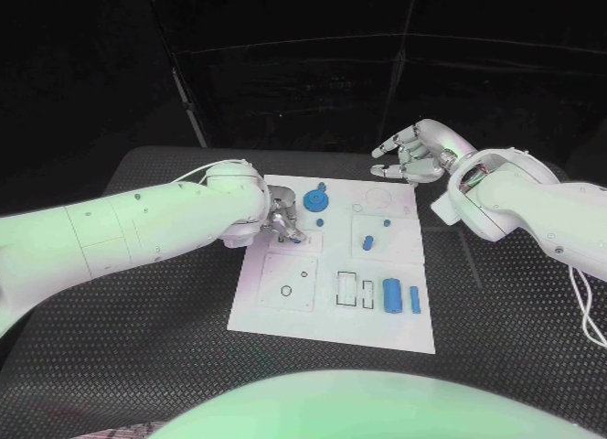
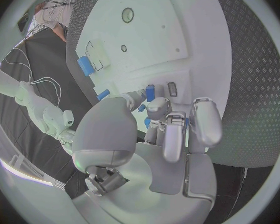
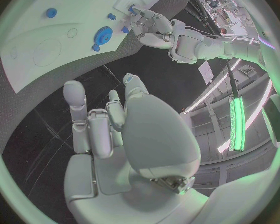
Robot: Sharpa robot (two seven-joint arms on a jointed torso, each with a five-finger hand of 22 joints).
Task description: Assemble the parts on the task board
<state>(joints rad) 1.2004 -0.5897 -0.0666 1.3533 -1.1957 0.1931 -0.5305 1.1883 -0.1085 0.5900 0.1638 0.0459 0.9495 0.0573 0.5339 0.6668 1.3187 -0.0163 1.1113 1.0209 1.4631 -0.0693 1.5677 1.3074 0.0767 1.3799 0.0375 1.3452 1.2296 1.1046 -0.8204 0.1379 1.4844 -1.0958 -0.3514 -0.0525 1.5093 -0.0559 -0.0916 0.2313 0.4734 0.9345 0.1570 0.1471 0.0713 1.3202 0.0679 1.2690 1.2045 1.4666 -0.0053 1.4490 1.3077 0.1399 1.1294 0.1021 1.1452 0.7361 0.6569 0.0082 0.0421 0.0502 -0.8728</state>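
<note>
Left hand [image 1: 280, 222] is down on the board [image 1: 333, 320], pinching a small blue part [image 2: 150, 92] at its fingertips. Right hand [image 1: 419, 152] hovers off the far edge, fingers loosely spread, empty. Gear [image 1: 317, 198] looks unseated; pegs [image 1: 399, 297] beyond the left hand lie loose. Roughly early-to-mid.

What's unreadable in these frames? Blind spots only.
- Left hand: head view, fingers bunched over a small blue part; whether it holds it or just touches, cannot tell. Left wrist view: fingers cover the contact.
- Task board printed outlines: too small to read.
- Right hand: off the board, holding nothing.
</note>
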